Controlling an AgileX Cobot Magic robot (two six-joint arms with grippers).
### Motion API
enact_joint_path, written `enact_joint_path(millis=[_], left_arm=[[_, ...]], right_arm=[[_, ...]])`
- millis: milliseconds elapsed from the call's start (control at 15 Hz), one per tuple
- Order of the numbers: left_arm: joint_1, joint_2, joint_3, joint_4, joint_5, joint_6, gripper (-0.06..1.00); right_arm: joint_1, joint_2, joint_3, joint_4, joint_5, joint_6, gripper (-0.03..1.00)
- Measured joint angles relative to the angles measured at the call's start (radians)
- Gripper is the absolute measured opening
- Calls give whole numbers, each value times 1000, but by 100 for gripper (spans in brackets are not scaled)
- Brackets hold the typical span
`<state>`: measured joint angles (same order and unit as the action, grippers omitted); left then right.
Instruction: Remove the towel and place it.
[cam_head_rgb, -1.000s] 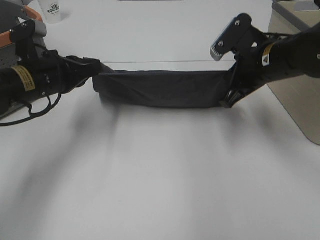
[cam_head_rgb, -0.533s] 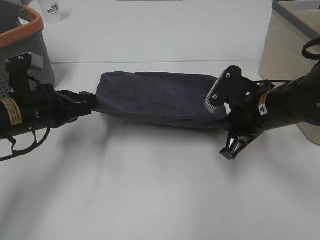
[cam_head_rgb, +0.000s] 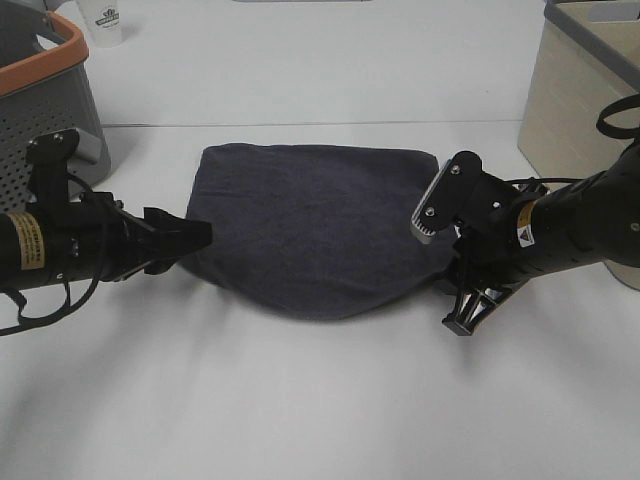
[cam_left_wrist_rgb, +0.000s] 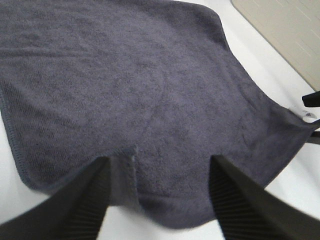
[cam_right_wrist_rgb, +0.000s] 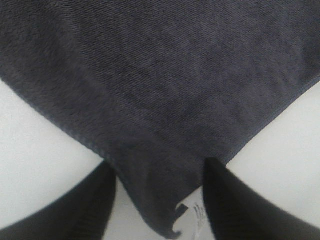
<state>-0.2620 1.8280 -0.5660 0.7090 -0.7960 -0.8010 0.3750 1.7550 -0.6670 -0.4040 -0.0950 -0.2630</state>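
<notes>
towel (cam_head_rgb: 310, 225) on table (cam_head_rgb: 320, 400), between tools

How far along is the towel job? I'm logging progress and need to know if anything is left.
Nearly done. The towel's far part lies on the white table, its near corners still up off it, outside the grey basket. In hand: the left tool and right tool both stand open, each with a towel corner between its fingers, unclamped. Left: draw both arms back from the cloth.
</notes>
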Motion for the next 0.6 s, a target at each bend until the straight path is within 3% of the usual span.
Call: enact_joint_path(millis=[67,133,333,600], left_arm=[[0,-6,0,14,1,-37,70],[0,-23,0,32,7,-74,75],[0,-112,1,104,101,-178,78],[0,-285,-24,138,367,-256,78]], right_arm=[[0,-15,1,-1,6,0,70],[0,-37,1,-1,22,0,75],[0,-124,1,1,113,0,78],[0,-256,-21,21,155,0,78]])
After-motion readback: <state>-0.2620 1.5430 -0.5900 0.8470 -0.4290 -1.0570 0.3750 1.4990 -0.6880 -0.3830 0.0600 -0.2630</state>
